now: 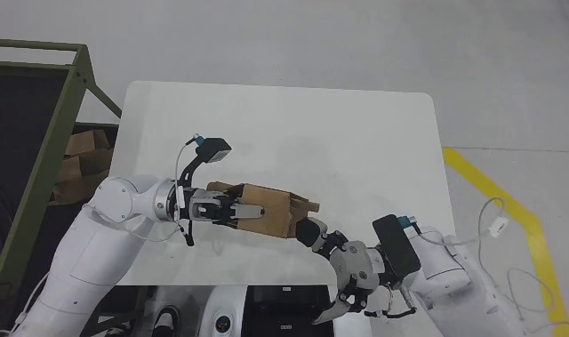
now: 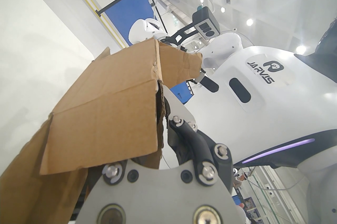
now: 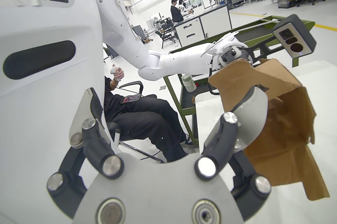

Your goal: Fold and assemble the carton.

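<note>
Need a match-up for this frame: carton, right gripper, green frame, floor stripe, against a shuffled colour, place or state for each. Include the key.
1 carton
2 right gripper
3 green frame
4 floor stripe

A yellow, at the top view's right
B open, one finger against the carton
C brown, held above the table
D beside the table, at the top view's left

Pairs: 1-C, 2-B, 3-D, 4-A

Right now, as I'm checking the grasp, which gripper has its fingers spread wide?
The right gripper: its fingers stand far apart, one pressed against the carton, the other free. The left gripper is clamped on the carton's wall.
</note>
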You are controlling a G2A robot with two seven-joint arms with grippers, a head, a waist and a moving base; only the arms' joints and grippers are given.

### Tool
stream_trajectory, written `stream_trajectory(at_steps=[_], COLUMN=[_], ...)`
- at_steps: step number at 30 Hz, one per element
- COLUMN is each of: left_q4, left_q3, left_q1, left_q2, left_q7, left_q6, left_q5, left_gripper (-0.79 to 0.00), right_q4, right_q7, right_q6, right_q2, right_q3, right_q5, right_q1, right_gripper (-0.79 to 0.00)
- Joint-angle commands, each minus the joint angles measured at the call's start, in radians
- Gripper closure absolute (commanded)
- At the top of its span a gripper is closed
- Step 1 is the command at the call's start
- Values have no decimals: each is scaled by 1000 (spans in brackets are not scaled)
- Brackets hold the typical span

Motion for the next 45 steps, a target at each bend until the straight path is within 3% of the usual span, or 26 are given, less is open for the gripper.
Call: stream_trajectory(at_steps=[1, 11, 15, 27, 33, 37, 45], left_q4=[1, 1, -3, 84, 106, 109, 108], left_q3=[-5, -5, -2, 21, 31, 32, 30], left_q1=[5, 5, 5, -86, -119, -125, -123], left_q2=[-1, -1, -3, -6, -7, -7, -7], left_q7=[20, 20, 52, -133, -180, -186, -184], left_q6=[-7, -7, 19, 98, 127, 133, 131], left_q5=[-13, -13, -3, -126, -128, -121, -120], left_gripper=[0, 0, 0, 0, 0, 0, 0], right_q4=[7, 7, -13, -86, -120, -143, -143], right_q7=[-39, -39, -69, -113, -116, -146, -146], right_q6=[1, 1, 1, 5, 93, 160, 160], right_q2=[2, 2, 0, 12, 14, 13, 13], right_q3=[-5, -5, 21, 108, 136, 148, 148], right_q5=[32, 32, -45, -404, -525, -560, -560], right_q1=[-27, -27, -25, -111, -146, -171, -171], right_gripper=[-785, -785, -785, -785, -785, -785, -785])
